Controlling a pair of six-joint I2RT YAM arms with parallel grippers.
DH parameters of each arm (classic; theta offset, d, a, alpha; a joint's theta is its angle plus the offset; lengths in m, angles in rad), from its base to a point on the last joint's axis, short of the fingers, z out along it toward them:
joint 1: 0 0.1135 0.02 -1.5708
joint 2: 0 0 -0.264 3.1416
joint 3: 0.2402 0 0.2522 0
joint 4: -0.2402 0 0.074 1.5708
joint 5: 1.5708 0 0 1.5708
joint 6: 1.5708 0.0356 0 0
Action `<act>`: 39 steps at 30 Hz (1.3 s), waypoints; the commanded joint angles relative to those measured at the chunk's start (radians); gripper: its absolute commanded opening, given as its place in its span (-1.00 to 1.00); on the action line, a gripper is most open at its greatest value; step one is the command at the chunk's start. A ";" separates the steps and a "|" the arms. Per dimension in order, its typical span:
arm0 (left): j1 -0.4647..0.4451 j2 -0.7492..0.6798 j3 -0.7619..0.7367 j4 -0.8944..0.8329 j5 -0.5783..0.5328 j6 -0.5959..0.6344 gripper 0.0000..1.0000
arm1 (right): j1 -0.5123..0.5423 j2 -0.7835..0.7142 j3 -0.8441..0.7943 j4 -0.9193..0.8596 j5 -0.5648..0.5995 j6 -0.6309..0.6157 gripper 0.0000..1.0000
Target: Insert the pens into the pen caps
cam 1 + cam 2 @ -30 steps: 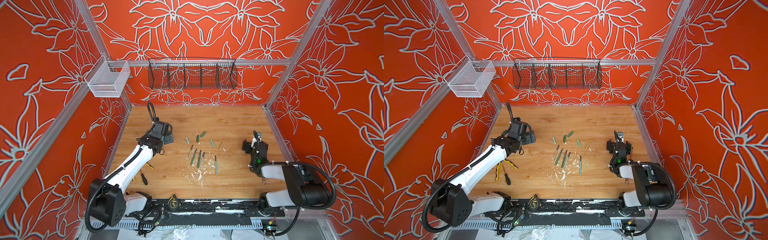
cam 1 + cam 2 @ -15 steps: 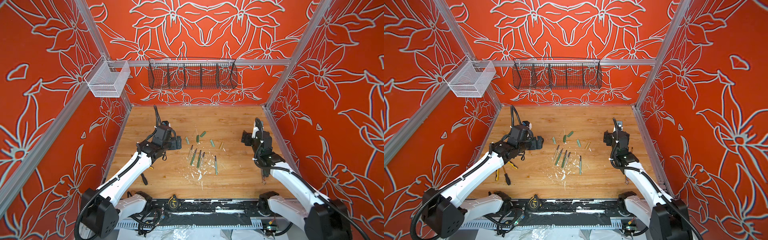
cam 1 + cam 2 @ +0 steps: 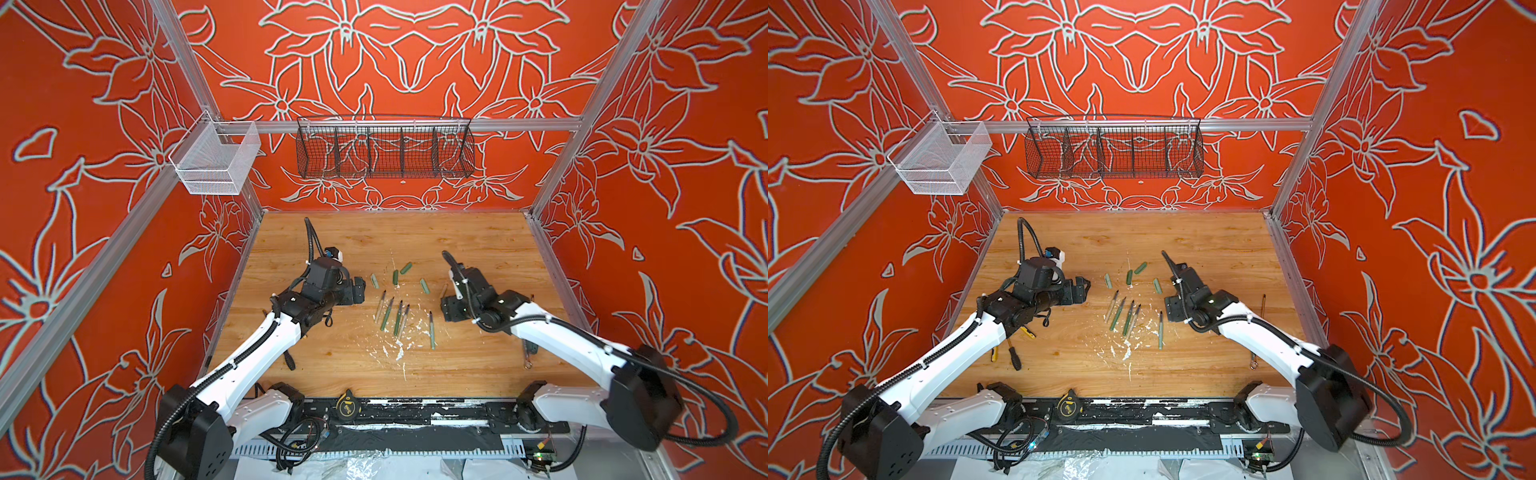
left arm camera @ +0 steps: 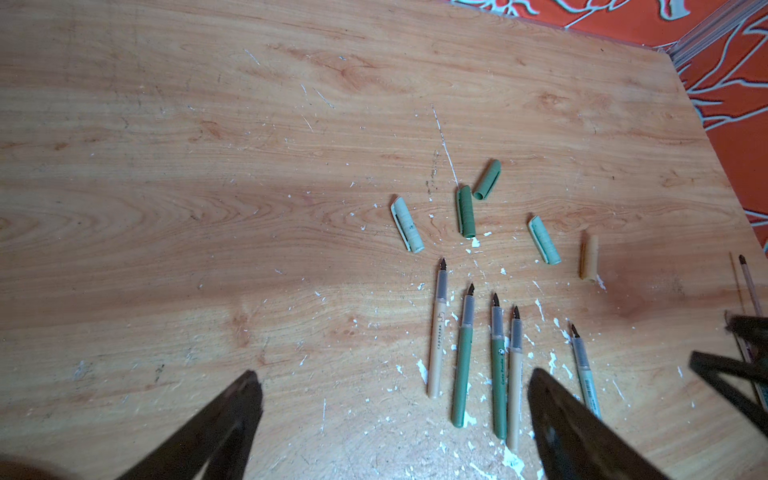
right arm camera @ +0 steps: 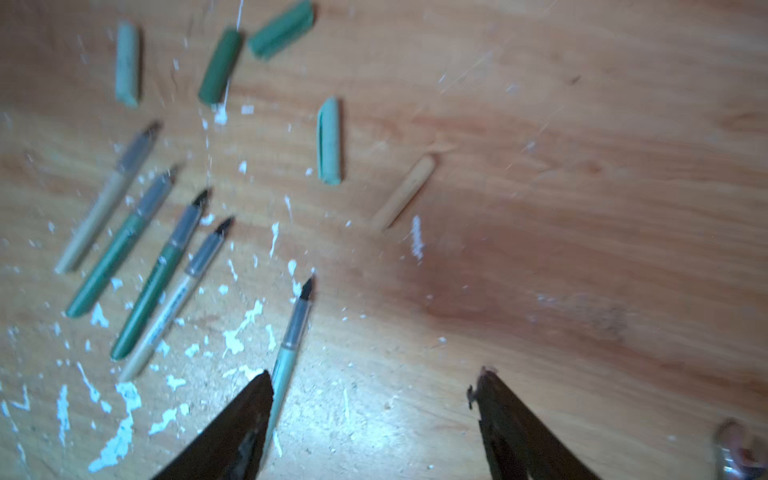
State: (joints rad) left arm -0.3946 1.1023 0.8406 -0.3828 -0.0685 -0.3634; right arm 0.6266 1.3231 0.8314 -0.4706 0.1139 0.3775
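Small dark lettering down the pale beige pen [image 4: 436,345], at the nine o'clock end of the pens [image 4: 462,365], seems to read CAPYBARA. The dark green pen [image 4: 500,374], toward three o'clock, bears print too small to read.

Premises: enclosed robot test cell, laboratory type. Evidence: aluminium framing [image 3: 519,124], printed orange floral wall panels [image 3: 395,62], wooden bench top [image 3: 415,237] (paint-flecked), black wire basket [image 3: 384,147], white robot arms [image 3: 257,353] mounted along a front rail [image 3: 457,409].
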 commanded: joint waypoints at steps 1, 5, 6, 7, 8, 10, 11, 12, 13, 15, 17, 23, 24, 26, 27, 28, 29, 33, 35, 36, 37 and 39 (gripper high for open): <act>-0.004 -0.015 0.024 -0.026 -0.004 -0.004 0.94 | 0.045 0.103 0.072 -0.064 -0.029 0.087 0.53; -0.004 -0.050 0.008 -0.016 -0.003 -0.010 0.94 | 0.086 0.245 0.160 -0.114 -0.006 0.132 0.44; -0.004 -0.061 0.002 -0.007 -0.004 -0.012 0.94 | 0.094 0.273 0.181 -0.122 0.002 0.140 0.43; -0.004 -0.068 -0.002 -0.002 -0.004 -0.011 0.94 | 0.101 0.303 0.197 -0.125 0.006 0.146 0.41; -0.004 -0.074 -0.004 -0.001 -0.004 -0.011 0.94 | 0.104 0.324 0.210 -0.125 0.002 0.150 0.39; -0.004 -0.083 -0.001 -0.007 -0.004 -0.010 0.94 | 0.109 0.374 0.245 -0.141 0.004 0.169 0.27; -0.004 -0.085 0.001 -0.010 -0.005 -0.009 0.94 | 0.110 0.393 0.263 -0.153 0.010 0.177 0.23; -0.004 -0.088 0.001 -0.013 -0.005 -0.010 0.94 | 0.114 0.414 0.278 -0.163 0.020 0.186 0.18; -0.004 -0.092 0.000 -0.014 -0.007 -0.010 0.94 | 0.118 0.430 0.291 -0.172 0.033 0.195 0.14; -0.004 -0.097 -0.002 -0.014 -0.011 -0.011 0.94 | 0.120 0.452 0.309 -0.184 0.046 0.212 0.09; -0.003 -0.102 -0.005 -0.015 -0.012 -0.012 0.94 | 0.122 0.466 0.319 -0.186 0.043 0.218 0.04; -0.004 -0.104 -0.005 -0.020 -0.015 -0.014 0.94 | 0.125 0.477 0.318 -0.199 0.050 0.246 -0.17; -0.004 -0.101 -0.004 -0.021 -0.014 -0.015 0.94 | 0.127 0.476 0.308 -0.188 0.045 0.250 -0.17; -0.004 -0.098 -0.002 -0.021 -0.008 -0.019 0.94 | 0.126 0.484 0.299 -0.174 0.034 0.250 -0.22; -0.004 -0.095 0.000 -0.018 0.001 -0.019 0.94 | 0.127 0.493 0.303 -0.175 0.032 0.253 -0.27; -0.004 -0.095 0.000 -0.017 0.010 -0.022 0.94 | 0.126 0.501 0.306 -0.175 0.030 0.253 -0.32; -0.004 -0.094 0.001 -0.016 0.018 -0.024 0.94 | 0.125 0.506 0.307 -0.173 0.026 0.253 -0.37; -0.003 -0.104 -0.008 -0.007 0.043 -0.032 0.94 | 0.127 0.525 0.320 -0.165 0.025 0.252 -0.57; -0.004 -0.107 -0.017 -0.001 0.056 -0.032 0.94 | 0.126 0.532 0.326 -0.170 0.025 0.252 -0.66; -0.004 -0.107 -0.020 0.001 0.064 -0.033 0.94 | 0.125 0.534 0.327 -0.169 0.023 0.251 -0.70; -0.004 -0.107 -0.022 0.002 0.076 -0.032 0.94 | 0.127 0.532 0.327 -0.166 0.020 0.251 -0.74; -0.004 -0.107 -0.027 0.007 0.104 -0.034 0.94 | 0.126 0.529 0.326 -0.166 0.015 0.253 -0.83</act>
State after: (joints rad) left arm -0.3946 1.0088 0.8291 -0.3840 -0.0116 -0.3859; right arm 0.7475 1.8256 1.1488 -0.6170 0.1268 0.6121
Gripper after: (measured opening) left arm 0.969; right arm 0.106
